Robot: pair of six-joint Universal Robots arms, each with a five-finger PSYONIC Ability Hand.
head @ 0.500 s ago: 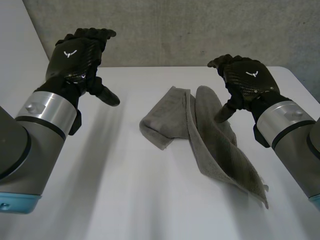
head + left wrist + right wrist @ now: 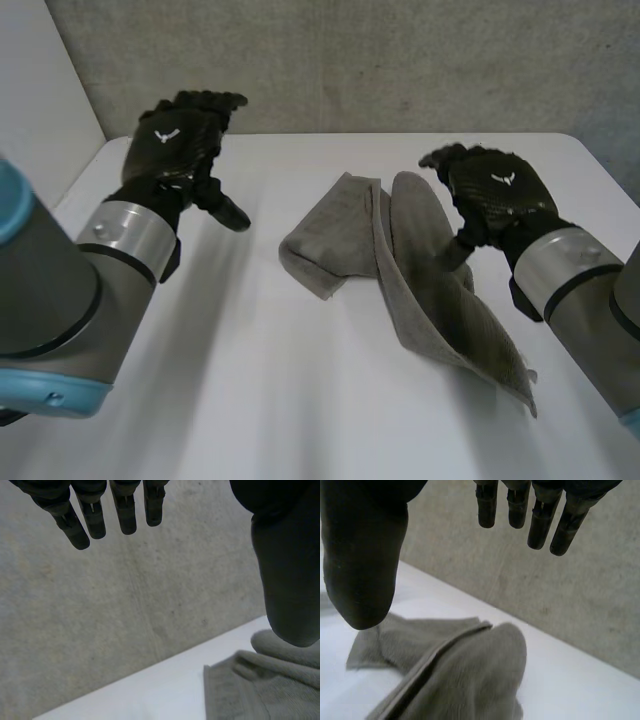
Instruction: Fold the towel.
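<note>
The grey towel (image 2: 425,285) lies bunched up, middle right on the white table (image 2: 250,380). The right hand (image 2: 495,190) hangs open just over it, likely ready to grab. The left hand (image 2: 180,140) hangs open and empty, upper left.

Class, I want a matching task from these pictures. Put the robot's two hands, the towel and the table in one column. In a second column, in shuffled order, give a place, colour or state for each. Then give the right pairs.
Column 1
1. left hand
2. right hand
3. towel
4. table

Column 2
A. grey, lying rumpled and partly folded over
B. white, bearing the towel
C. open, close over the towel
D. open, well apart from the towel

Pairs: 1-D, 2-C, 3-A, 4-B
</note>
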